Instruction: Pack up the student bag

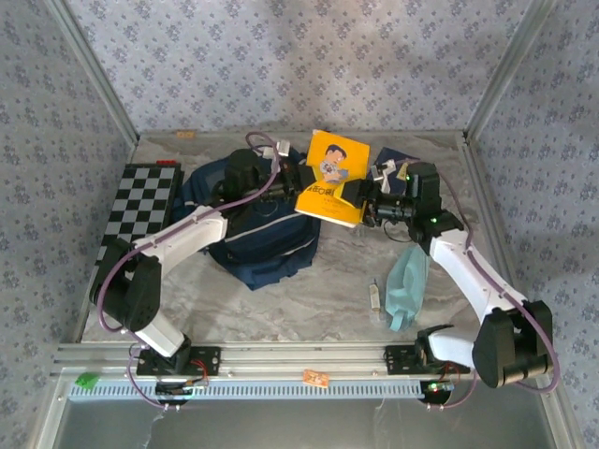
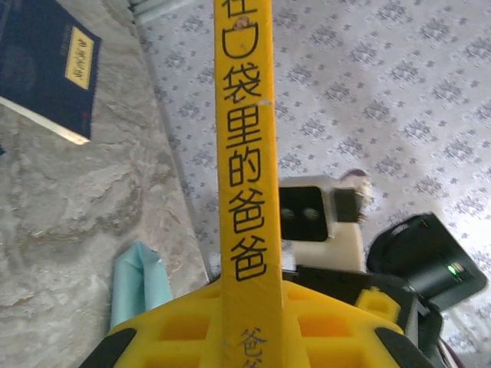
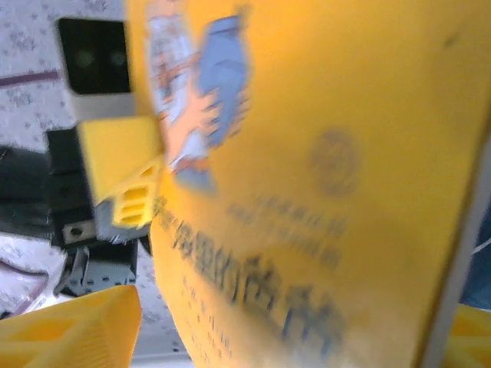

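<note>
Clearly soft and floppy, the student bag (image 1: 262,245) lies slumped on the table (image 1: 309,309) beneath the left arm. Its fabric will probably sag and fold shut, so the opening is best taken by a rim or strap. Just right of the bag, the left claw (image 1: 301,180) is clamped on one edge of a stiff, light yellow book (image 1: 332,178). The right claw (image 1: 372,198) flanks the opposite edge, still closing and not yet gripping.
</note>
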